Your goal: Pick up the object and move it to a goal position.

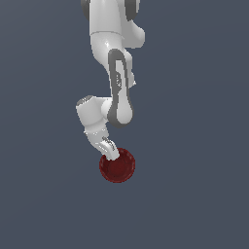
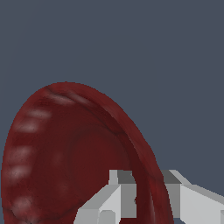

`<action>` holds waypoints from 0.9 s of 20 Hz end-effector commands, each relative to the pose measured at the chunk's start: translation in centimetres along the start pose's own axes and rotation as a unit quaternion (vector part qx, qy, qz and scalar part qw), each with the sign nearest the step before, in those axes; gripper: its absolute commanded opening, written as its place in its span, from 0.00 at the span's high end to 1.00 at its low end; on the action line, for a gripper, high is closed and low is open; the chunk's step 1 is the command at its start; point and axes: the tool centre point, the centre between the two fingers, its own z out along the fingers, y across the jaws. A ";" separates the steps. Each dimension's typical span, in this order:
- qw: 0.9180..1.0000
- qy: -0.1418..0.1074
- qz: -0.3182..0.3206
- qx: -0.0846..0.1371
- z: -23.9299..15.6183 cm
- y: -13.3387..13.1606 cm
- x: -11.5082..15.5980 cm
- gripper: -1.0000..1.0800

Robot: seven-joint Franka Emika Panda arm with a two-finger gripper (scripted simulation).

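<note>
In the exterior view, the white arm (image 1: 114,63) reaches down from the top of the picture over a plain dark grey-blue surface (image 1: 194,194). The gripper (image 1: 111,151) points down and meets the dark red bowl (image 1: 118,168) at its rim on the side toward the exterior view's left. The bowl sits a little below the middle of the picture, its hollow facing the camera. Whether it rests on the surface or is lifted off it cannot be told from here, since there is no shadow.

In the wrist view, the bowl (image 2: 65,157) fills much of the picture, with faint pale streaks along its scalloped rim. The gripper (image 2: 146,199) straddles the rim: one light grey finger (image 2: 107,203) lies inside the hollow and the other outside the wall. The jaws are closed down narrowly, pinching the bowl's rim between them.
</note>
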 end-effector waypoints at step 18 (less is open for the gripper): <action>1.000 0.002 -0.001 -0.002 -11.0 1.7 -4.7 1.00</action>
